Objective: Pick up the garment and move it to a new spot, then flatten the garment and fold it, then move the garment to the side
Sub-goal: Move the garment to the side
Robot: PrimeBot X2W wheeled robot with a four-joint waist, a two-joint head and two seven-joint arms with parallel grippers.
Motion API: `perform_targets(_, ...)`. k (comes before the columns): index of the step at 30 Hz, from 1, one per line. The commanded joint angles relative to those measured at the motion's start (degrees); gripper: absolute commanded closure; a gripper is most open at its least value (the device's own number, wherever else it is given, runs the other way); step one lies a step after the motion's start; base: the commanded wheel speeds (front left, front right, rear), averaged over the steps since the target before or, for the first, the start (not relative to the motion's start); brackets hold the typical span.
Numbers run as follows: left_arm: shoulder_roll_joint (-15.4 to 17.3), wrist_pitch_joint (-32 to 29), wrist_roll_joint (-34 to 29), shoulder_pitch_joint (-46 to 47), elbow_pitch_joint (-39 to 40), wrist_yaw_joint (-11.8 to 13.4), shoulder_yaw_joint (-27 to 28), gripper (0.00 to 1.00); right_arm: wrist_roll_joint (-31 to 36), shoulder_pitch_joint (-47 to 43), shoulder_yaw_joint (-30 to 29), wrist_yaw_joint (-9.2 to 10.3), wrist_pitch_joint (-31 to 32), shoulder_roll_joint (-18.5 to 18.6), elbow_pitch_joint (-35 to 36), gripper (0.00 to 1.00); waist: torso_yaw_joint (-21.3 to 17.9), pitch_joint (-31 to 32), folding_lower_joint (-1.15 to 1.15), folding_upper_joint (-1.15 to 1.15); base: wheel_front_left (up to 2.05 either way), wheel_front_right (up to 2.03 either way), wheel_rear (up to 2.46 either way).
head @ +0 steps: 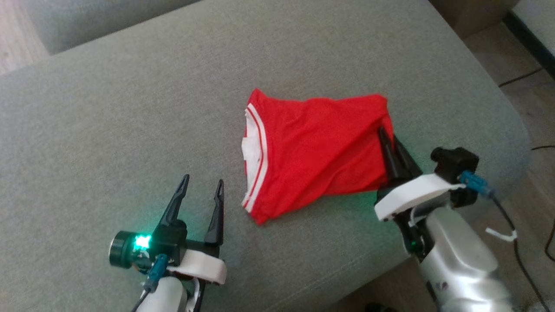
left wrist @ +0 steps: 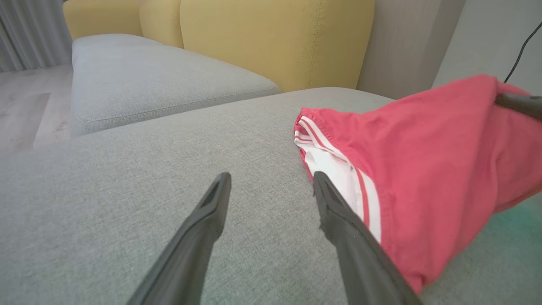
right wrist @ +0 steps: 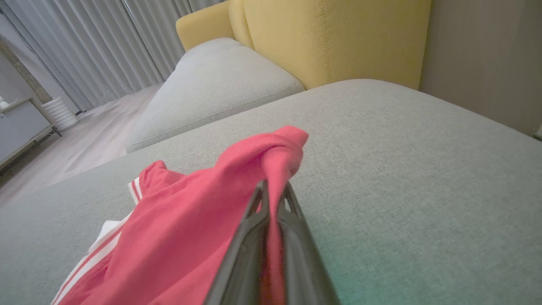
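So the red garment (head: pixel 312 156) with white stripes is sitting centre-right in the head view, on the grey sofa cushion (head: pixel 130 108). Right jaws are clamped on its right-hand corner, with that end pulled up off the cushion. Left jaws are wide apart at lower left, just beside the striped edge, holding nothing.
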State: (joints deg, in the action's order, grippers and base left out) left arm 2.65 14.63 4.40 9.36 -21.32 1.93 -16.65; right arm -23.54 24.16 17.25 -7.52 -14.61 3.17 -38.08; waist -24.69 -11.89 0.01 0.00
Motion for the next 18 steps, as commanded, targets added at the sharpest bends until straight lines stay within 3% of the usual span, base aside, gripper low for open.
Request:
perform_targets(1,0.2,0.4,-0.7,2.0,1.4,-0.3,1.8,0.00,1.0,3.1,-0.1,0.03,-0.4,-0.3,2.0,1.00,0.6,-1.2,-0.01,0.00,0.00,0.00,0.00)
perform_targets(6,0.3,0.4,-1.7,2.8,1.1,-1.1,2.1,0.00,8.0,9.7,-5.7,0.03,-0.4,-0.1,-0.4,1.00,4.5,-3.2,-0.01,0.00,0.00,0.00,0.00)
perform_targets(9,0.5,0.4,-2.3,2.9,1.2,-1.4,2.2,0.00,13.8,15.4,-8.6,0.03,-0.4,2.0,-3.8,1.00,7.2,-4.5,-0.01,0.00,0.00,0.00,0.00)
perform_targets(18,0.8,0.4,-2.4,2.9,2.0,-1.4,3.9,0.00,30.8,26.6,-25.2,0.03,1.9,15.0,-16.5,1.00,14.6,-6.9,-0.01,0.00,0.00,0.00,0.00)
